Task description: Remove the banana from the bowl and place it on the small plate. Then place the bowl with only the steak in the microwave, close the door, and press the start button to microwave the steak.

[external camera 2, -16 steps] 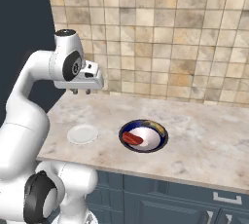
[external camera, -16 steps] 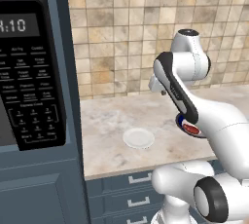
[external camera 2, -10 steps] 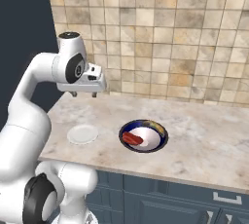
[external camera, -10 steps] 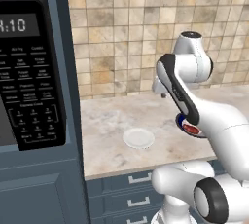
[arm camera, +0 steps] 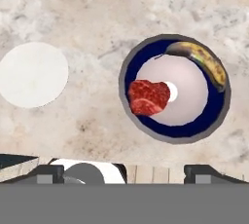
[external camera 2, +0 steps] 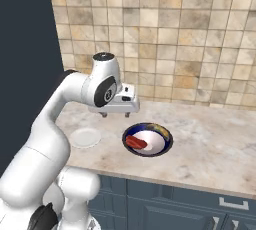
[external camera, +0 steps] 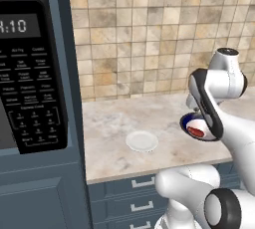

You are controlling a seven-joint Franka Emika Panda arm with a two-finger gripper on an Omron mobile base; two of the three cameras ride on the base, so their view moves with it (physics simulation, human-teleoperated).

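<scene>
The first step is in hand: getting the banana [arm camera: 203, 61] out of the bowl [arm camera: 146, 60], and nothing has been lifted yet. The banana lies curled along the bowl's inner wall on the side away from the small plate [arm camera: 32, 74], while the steak [arm camera: 148, 97] sits on the bowl's white floor on the plate side of centre. The plate lies bare on the counter [external camera 2: 215, 139] just beside the bowl, apart from it. The gripper [external camera 2: 118, 114] hangs above the counter close to the bowl's plate-side rim, its jaws spread wide and holding nothing, though its fingertips are small in the right base view, so their exact height over the bowl is hard to judge. The next move probably calls for shifting across the bowl to stand over the banana, turning the jaws across its curve, then descending along the wall without nudging the steak. Against the earlier frames, the arm has swung to the right and lower, bringing the hand from the plate's side towards the bowl; bowl and plate lie as they did.
</scene>
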